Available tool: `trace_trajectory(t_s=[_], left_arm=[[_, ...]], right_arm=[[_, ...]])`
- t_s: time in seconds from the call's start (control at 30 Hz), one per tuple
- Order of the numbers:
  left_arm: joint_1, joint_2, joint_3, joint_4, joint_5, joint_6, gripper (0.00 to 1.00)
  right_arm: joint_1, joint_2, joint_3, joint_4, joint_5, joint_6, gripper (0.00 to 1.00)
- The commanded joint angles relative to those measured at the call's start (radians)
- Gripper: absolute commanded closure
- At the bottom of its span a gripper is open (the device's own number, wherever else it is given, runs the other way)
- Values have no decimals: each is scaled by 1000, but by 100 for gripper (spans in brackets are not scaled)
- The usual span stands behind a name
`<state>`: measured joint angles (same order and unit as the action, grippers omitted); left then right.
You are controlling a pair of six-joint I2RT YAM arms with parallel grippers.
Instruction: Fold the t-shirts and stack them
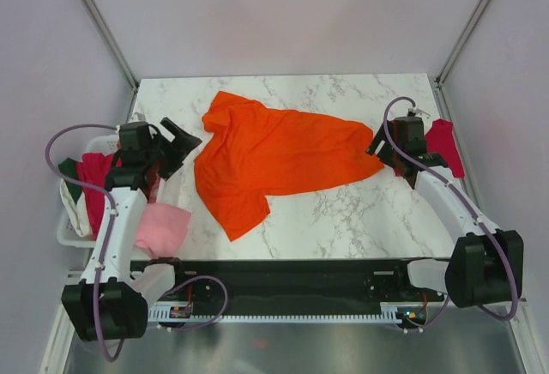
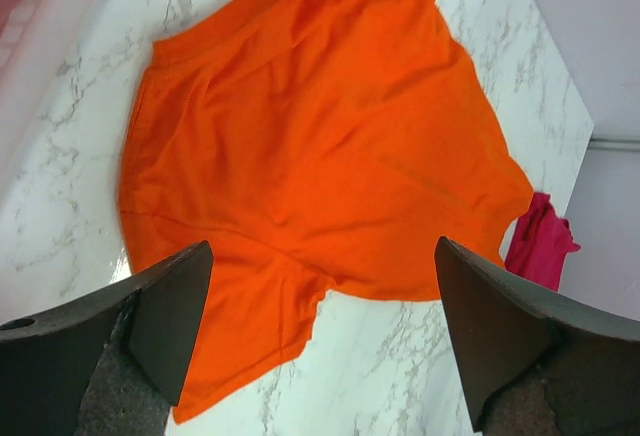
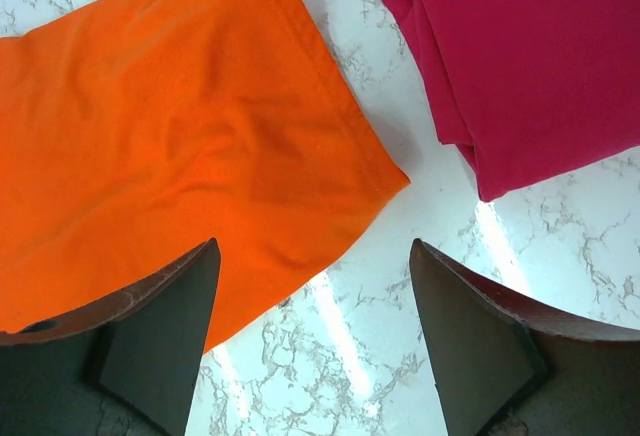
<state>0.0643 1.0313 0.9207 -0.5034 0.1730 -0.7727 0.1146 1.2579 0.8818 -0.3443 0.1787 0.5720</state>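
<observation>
Two arms, top view: the left gripper is at the left of the frame and the right gripper at the right, each just beside one end of the same garment.
Orange t-shirt, top view: the orange t-shirt lies spread and rumpled across the middle of the marble table, not folded.
Crimson t-shirt, top view: the crimson t-shirt lies at the right edge of the frame, behind the right arm.
Basket, top view: the white basket stands at the far left and holds a heap of clothes in red, dark green and white.
Pink t-shirt, top view: the pink t-shirt hangs by the left arm at lower left, just beside the basket.
Left gripper, left wrist view: its two dark fingers stand wide apart in the lower corners, with nothing between them.
Orange t-shirt, left wrist view: it fills the centre of the frame, above and between the fingers.
Crimson t-shirt, left wrist view: a small part shows at the right edge, past the orange hem.
Right gripper, right wrist view: the fingers are spread wide in the lower corners and grip nothing; bare marble lies between them.
Orange t-shirt, right wrist view: one hemmed corner covers the left and centre, its lower edge running behind the left finger.
Crimson t-shirt, right wrist view: it fills the upper right, apart from the orange corner, with a strip of marble between.
</observation>
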Motion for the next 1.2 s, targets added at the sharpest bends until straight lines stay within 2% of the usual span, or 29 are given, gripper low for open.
trace_trajectory(t_s=[0.0, 0.03, 0.1, 0.2, 0.43, 0.7, 0.9, 1.03, 1.17], left_arm=[[29, 39, 76, -142, 78, 21, 0], [41, 76, 98, -211, 112, 51, 0], [54, 96, 135, -248, 100, 85, 0], [54, 58, 96, -215, -4, 133, 0], [52, -16, 63, -204, 192, 240, 0], [31, -13, 26, -215, 227, 240, 0], [-121, -27, 6, -212, 177, 182, 3], [-246, -63, -29, -201, 76, 147, 2], [-259, -108, -85, -147, 63, 159, 1]], right_arm=[[-3, 9, 5, 36, 36, 11, 15], [-4, 17, 5, 37, 38, 12, 15], [-3, 20, 5, 42, 47, 14, 14], [-4, 23, -3, 57, 56, 26, 13], [-4, 32, -24, 71, 61, 22, 18], [-3, 40, -47, 125, 41, 5, 20], [-4, 38, -50, 128, 59, 9, 20], [-3, 35, -53, 126, 65, 14, 21], [-3, 32, -56, 128, 70, 15, 21]])
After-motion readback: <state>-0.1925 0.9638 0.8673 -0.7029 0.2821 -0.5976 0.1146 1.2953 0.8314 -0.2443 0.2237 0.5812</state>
